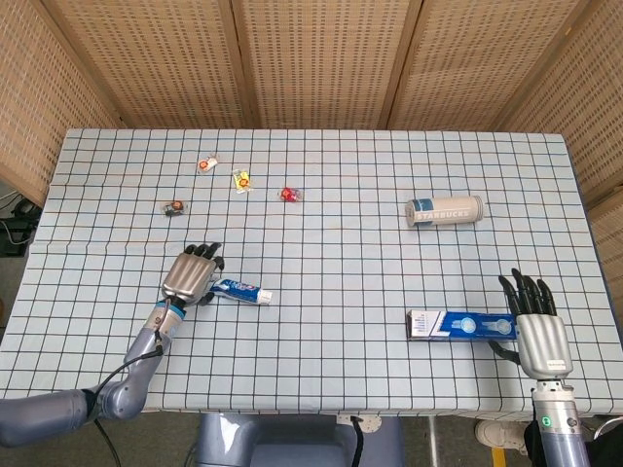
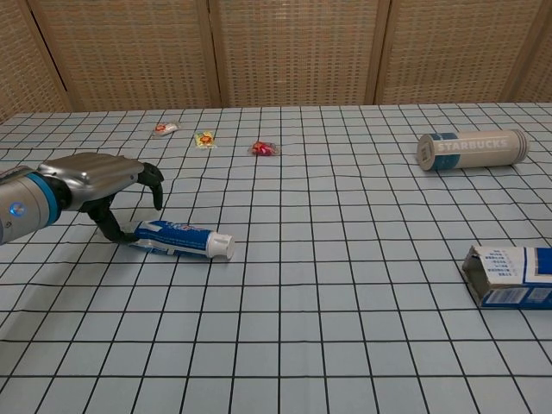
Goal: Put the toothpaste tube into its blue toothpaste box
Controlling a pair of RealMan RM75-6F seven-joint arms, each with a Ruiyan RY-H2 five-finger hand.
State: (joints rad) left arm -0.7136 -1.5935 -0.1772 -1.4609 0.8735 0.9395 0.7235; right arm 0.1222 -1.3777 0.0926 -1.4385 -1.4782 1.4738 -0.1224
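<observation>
Reaching over the crimped tail of the toothpaste tube (image 2: 181, 239), my left hand (image 2: 103, 185) hangs with its fingers curled down and apart, a fingertip (image 2: 115, 233) at or just beside the tube's left end; nothing is gripped yet, and whether it truly touches I cannot tell. The tube lies flat on the checked table (image 2: 345, 345), near the left side, its long axis running left to right with the white cap pointing right, away from my palm. So the tube stretches rightward from this hand, and a grasp here would, I judge, take it by the tail or the body just beyond.

At the near right edge, seen from the head view, my right hand (image 1: 538, 331) waits with fingers straight and spread, holding nothing, just right of the blue toothpaste box (image 1: 459, 324). The box also lies left to right, and in the chest view its open mouth faces left, toward the tube. Tube and box are well apart, each beside a different hand: the left is plainly nearer the tube, the right nearer the box. Cap and box mouth face each other across the table, which should favour a cap-first entry.

Farther back on the right lies a Starbucks canister (image 2: 472, 149) on its side, and at the far left a scatter of small wrapped sweets (image 2: 264, 148).
</observation>
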